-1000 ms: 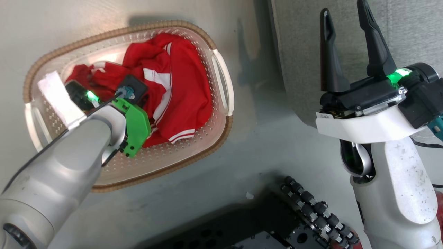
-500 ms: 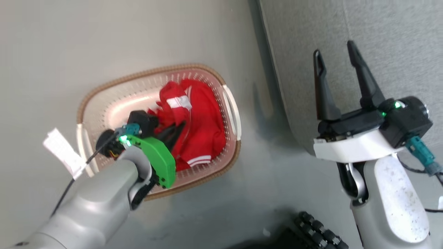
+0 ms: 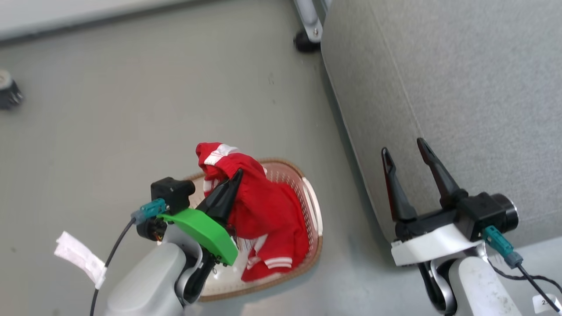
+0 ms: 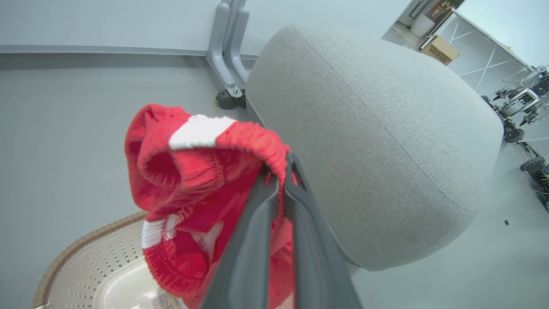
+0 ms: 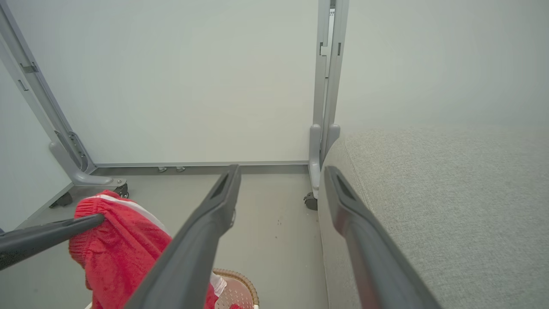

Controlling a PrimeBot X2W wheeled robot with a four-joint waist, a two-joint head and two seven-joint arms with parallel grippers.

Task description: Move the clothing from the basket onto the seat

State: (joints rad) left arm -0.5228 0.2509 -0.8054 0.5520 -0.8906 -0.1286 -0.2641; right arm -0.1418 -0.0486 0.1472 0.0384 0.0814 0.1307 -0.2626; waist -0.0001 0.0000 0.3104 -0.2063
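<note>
Grey floor (image 3: pixel 131 109), left claw (image 3: pixel 238 174) pinching red clothing (image 3: pixel 263 210) above basket (image 3: pixel 314 206), seat (image 3: pixel 461 87) nearby

You have open grey floor (image 3: pixel 131 109) left of the large light grey fabric seat cushion (image 3: pixel 461 87), whose broad top lies bare. A grey metal partition leg (image 3: pixel 307 17) stands at its far corner. The right gripper (image 3: pixel 403 145) hovers over its near edge.

Left claw (image 3: pixel 238 173) pinched closed, right claw (image 3: pixel 403 147) spread apart.

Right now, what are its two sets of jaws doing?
Left gripper: jaws shut on the clothing.
Right gripper: jaws open, holding nothing.
</note>
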